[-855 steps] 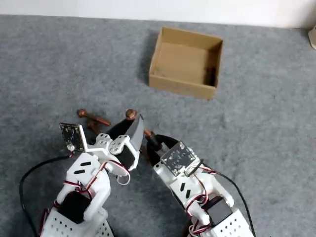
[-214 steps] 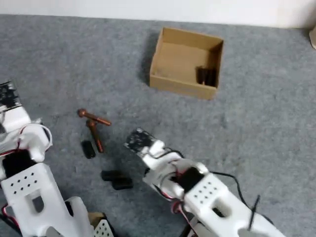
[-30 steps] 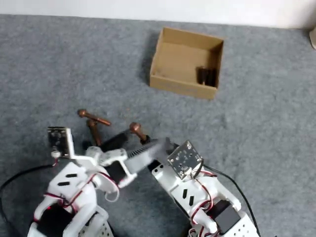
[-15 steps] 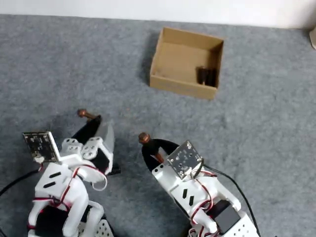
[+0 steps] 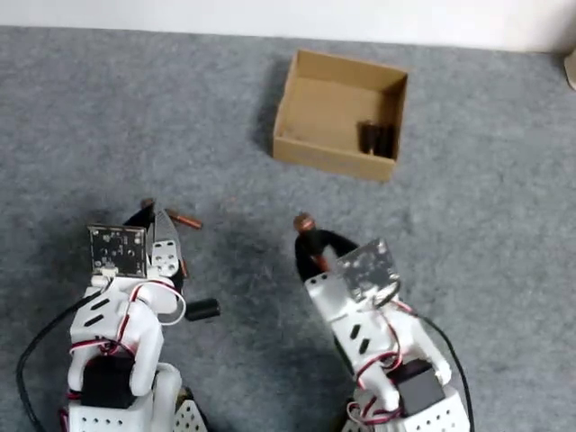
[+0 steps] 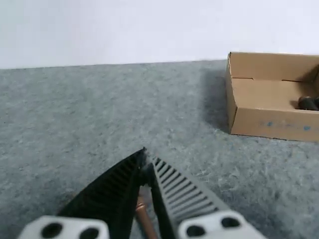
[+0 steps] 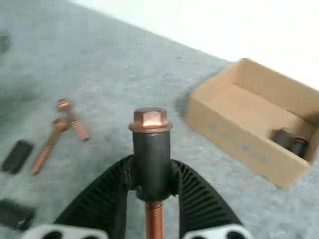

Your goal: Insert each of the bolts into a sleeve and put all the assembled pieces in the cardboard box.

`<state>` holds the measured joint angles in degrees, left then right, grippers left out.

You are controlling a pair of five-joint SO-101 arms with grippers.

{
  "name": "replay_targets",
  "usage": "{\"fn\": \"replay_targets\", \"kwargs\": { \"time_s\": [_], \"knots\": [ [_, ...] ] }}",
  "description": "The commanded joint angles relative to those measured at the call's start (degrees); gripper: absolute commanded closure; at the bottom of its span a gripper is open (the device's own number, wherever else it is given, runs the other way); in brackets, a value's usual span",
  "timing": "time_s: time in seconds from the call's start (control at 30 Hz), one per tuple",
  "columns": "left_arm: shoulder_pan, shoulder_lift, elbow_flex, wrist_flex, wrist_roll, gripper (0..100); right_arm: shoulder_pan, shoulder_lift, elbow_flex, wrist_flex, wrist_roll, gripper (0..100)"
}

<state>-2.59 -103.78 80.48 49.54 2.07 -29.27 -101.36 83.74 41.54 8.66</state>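
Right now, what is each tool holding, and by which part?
Right tool grips the black cylindrical sleeve midway along it, with the copper hex-head bolt through it. Left tool is over a second copper bolt; whether it holds it cannot be told.

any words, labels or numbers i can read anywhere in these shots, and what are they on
No text is readable.
Cardboard box, front wall: faint blue print, too blurred to read.
Circuit board on an arm's wrist: markings too small to read.

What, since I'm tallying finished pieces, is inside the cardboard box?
Two dark sleeves sit in one corner of the cardboard box. Its wall hides their lower parts; whether they hold bolts cannot be seen.
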Motion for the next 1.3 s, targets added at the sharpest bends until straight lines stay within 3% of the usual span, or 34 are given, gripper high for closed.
{"fn": "replay_targets", "kwargs": {
  "time_s": [0.0,0.17,0.47,0.6,0.83,1.27],
  "knots": [
    [1.0,0.1,-0.2,-1.3,-0.4,99,3.0,9.5,-5.4,-4.4,3.4,99.4],
    [0.0,7.0,-0.4,-5.5,-0.5,99,6.6,34.9,-23.1,-5.8,5.2,99.4],
    [-4.1,46.6,-6.5,-25.3,-0.1,99,16.7,84.1,-68.2,-7.4,5.1,99.4],
    [-5.0,56.4,-10.8,-27.7,2.3,99,19.4,105.5,-88.2,-2.1,4.8,99.4],
    [-4.6,58.4,-11.9,-27.8,2.3,99,21.8,132.6,-120.6,11.6,4.7,99.4],
    [-4.5,58.4,-11.9,-27.8,2.4,99,21.0,153.4,-157.5,31.7,4.7,96.0]
  ]
}}
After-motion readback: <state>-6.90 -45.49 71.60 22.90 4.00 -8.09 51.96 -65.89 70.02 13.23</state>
